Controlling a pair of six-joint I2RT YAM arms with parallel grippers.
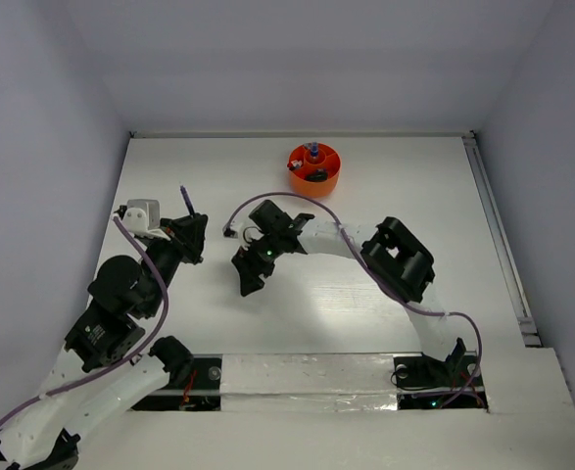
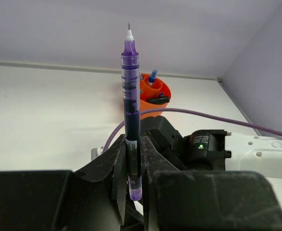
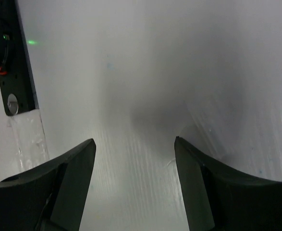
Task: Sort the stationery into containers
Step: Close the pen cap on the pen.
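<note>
Left gripper (image 2: 132, 159) is clamped on the purple pen (image 2: 130, 96). The grip sits low, near the pen's back end, so most of the barrel and the needle tip stick out toward the far side. The pen is off the table (image 3: 179, 72), on the left. The orange tub (image 2: 157, 105) is well apart from it, far and to the right. Right gripper (image 3: 133, 144) is spread wide with nothing between the fingers, just bare table under it.

Risks from here:
- Long overhang on a short grip. Any bump on the tip could pivot the pen in the fingers, or it could slip out on the way.
- The right arm (image 2: 256, 149) and its purple cable (image 2: 217, 118) loop lie between the left gripper and the tub. A straight swing could snag the cable or clip the wrist. Go around on the far side, or pull the right arm back first.
- The tub already holds a blue-capped item (image 2: 152, 76) standing up and a dark item (image 2: 156, 100). A tip-first drop onto a divider or onto these could bounce the pen out or shove the light tub.
- Releasing too high means the pen may tip over the rim.
</note>
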